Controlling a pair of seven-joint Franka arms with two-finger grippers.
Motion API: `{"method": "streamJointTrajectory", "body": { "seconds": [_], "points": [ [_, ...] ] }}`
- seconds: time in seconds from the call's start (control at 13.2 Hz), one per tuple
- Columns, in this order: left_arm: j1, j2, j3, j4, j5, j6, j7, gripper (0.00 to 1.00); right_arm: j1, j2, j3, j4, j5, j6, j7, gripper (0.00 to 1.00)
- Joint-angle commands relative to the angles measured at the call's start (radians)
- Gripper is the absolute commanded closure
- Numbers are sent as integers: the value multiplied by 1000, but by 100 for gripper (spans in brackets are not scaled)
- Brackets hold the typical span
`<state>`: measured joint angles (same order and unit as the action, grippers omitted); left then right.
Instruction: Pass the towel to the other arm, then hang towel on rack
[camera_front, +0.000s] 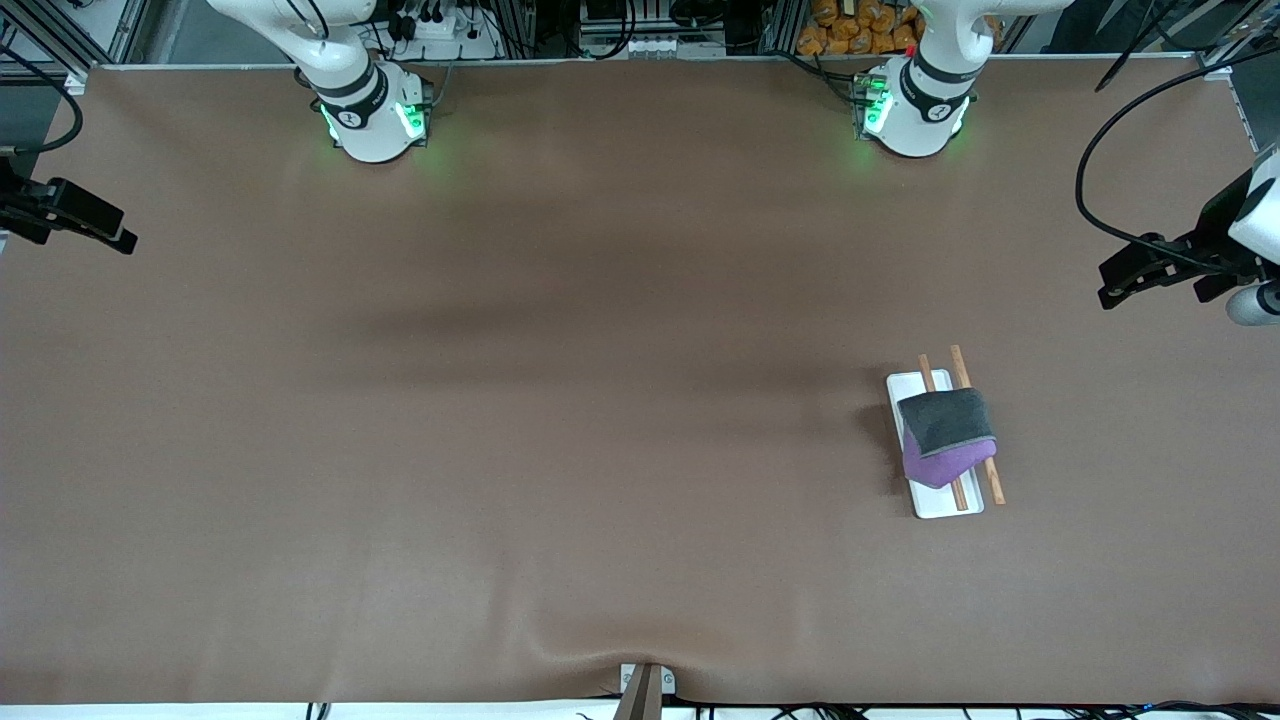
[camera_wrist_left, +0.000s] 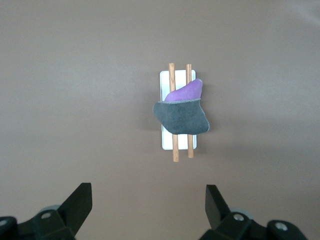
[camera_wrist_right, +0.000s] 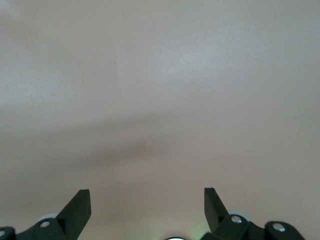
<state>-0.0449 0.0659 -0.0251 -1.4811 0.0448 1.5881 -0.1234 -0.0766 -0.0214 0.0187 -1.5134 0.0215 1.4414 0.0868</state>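
The towel (camera_front: 945, 435) hangs draped over the two wooden rods of the rack (camera_front: 940, 505), dark grey face up with a purple fold showing at the end nearer the front camera. The rack stands toward the left arm's end of the table. In the left wrist view the towel (camera_wrist_left: 181, 116) and the rack (camera_wrist_left: 167, 141) lie well below my left gripper (camera_wrist_left: 148, 192), which is open, empty and high above the table. My right gripper (camera_wrist_right: 147, 197) is open and empty over bare table. Both grippers show in the front view.
The brown table cover (camera_front: 500, 400) spreads wide around the rack. My black grippers hang at the table's two ends (camera_front: 70, 215) (camera_front: 1180, 265). A small bracket (camera_front: 645, 685) sits at the table edge nearest the front camera.
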Motion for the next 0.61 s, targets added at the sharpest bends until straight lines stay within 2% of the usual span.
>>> {"method": "streamJointTrajectory", "body": {
  "seconds": [0.0, 0.53],
  "points": [
    [14, -60, -10, -45, -16, -40, -15, 0, -8, -2, 18, 9, -11, -41, 13, 0],
    [19, -135, -29, -102, -14, -59, -10, 0, -12, 0, 17, 9, -9, -47, 11, 0]
  ]
}}
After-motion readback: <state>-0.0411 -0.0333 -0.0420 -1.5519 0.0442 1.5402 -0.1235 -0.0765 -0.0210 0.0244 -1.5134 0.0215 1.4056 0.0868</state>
